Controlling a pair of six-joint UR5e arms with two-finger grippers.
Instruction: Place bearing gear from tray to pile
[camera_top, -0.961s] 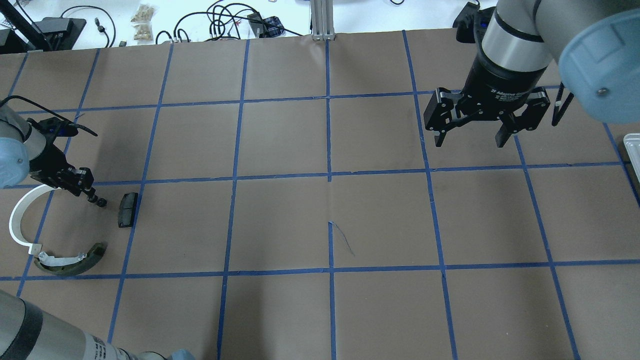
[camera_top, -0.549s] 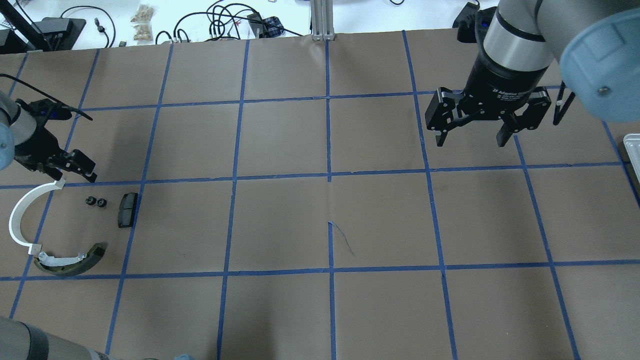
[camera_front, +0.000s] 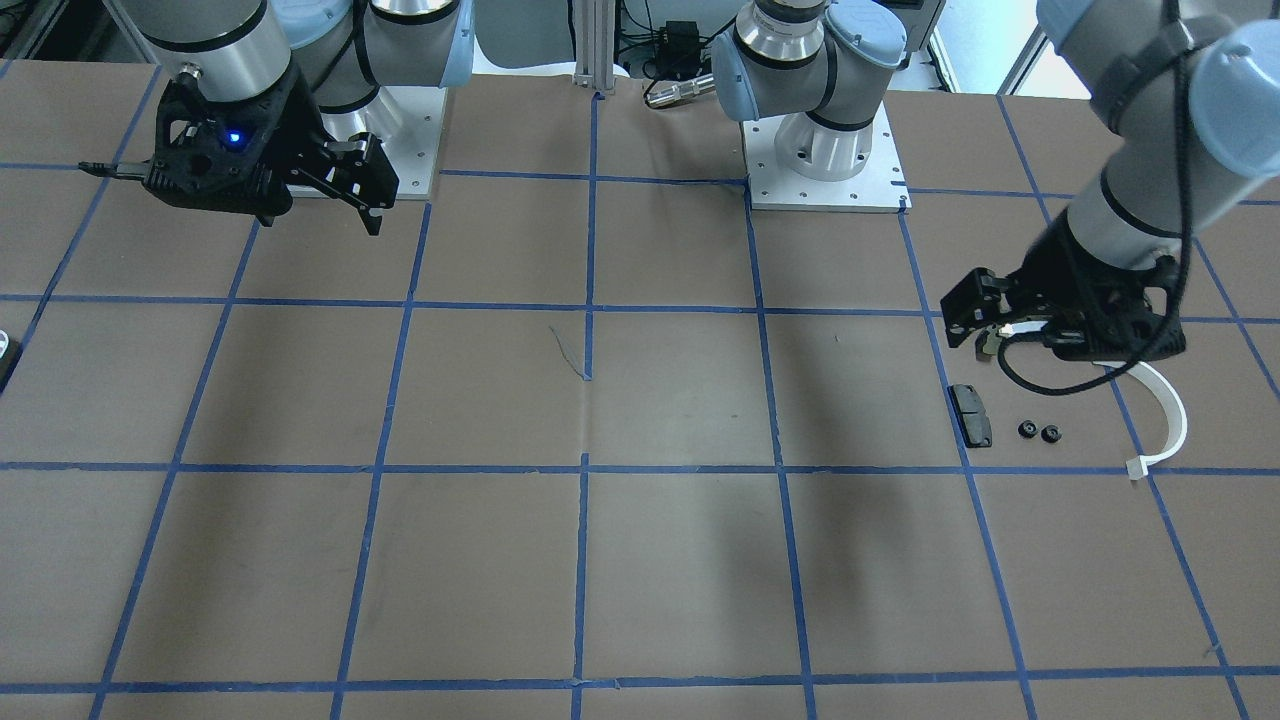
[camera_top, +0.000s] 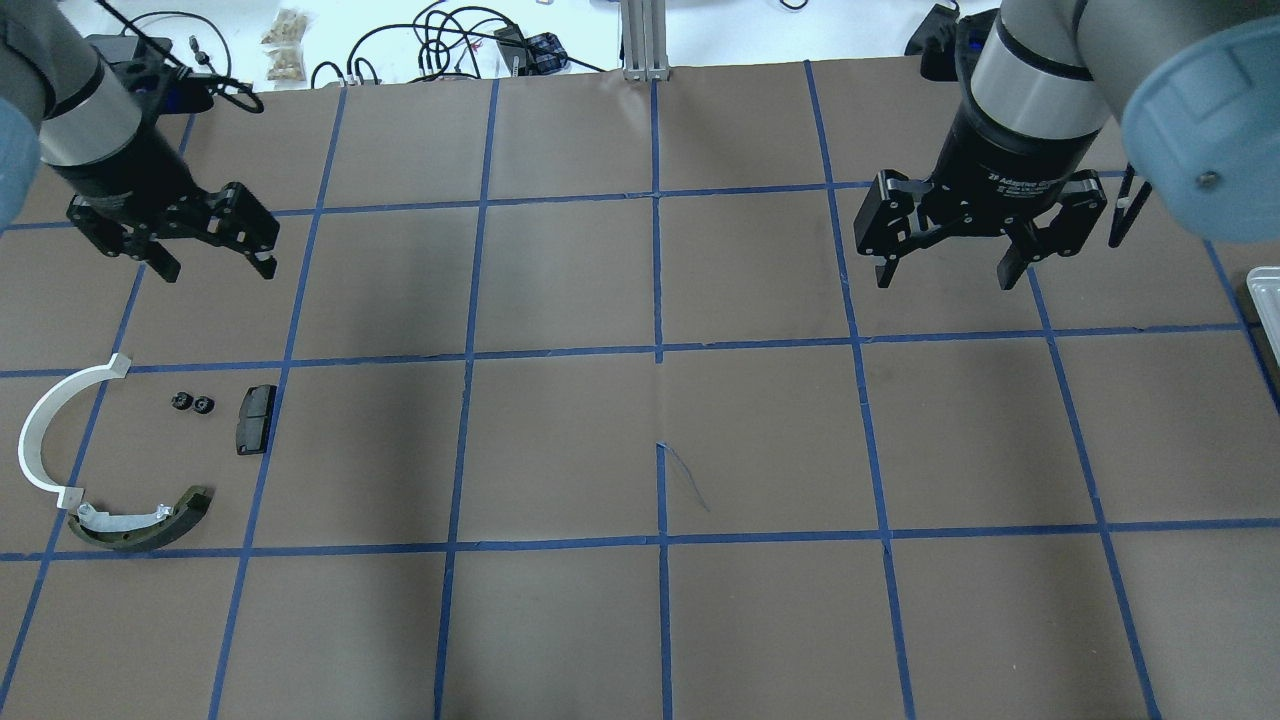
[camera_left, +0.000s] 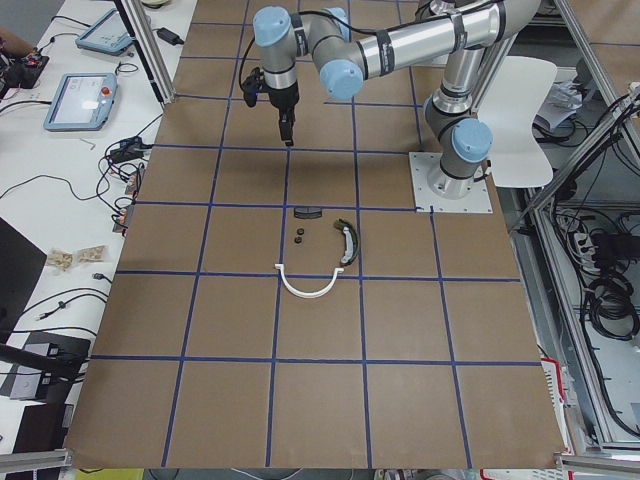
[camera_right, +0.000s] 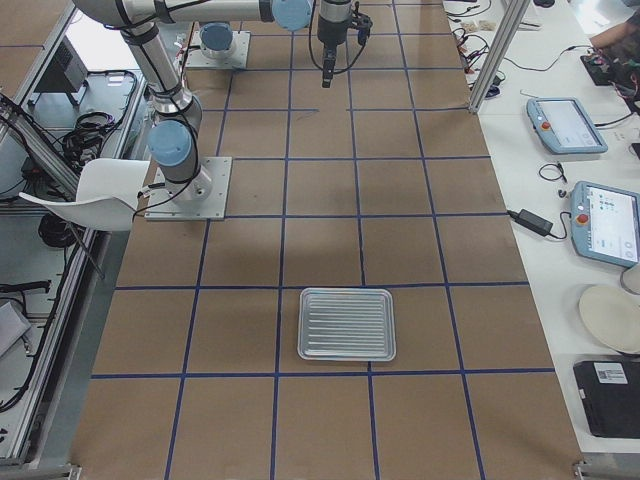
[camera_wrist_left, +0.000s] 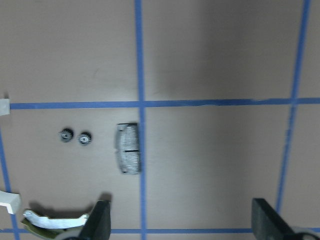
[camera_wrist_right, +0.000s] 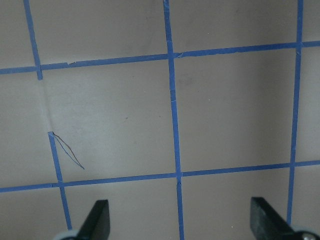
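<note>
— What's cut off near the left fingers (camera_wrist_left: 100, 222)?
— From the wrist, the olive-green shoe (camera_wrist_left: 55, 221) beside them runs off the bottom edge; the white arc (camera_wrist_left: 9, 201) off the left.
— And the tray (camera_top: 1268, 300)?
— Overhead, right of the right fingers (camera_top: 1011, 264), clipped by the edge.

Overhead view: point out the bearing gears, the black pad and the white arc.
bearing gears (camera_top: 203, 404): overhead view, on the gear nearer the black pad.
black pad (camera_top: 255, 420): overhead view, its middle.
white arc (camera_top: 25, 445): overhead view, its outer bend.
</note>
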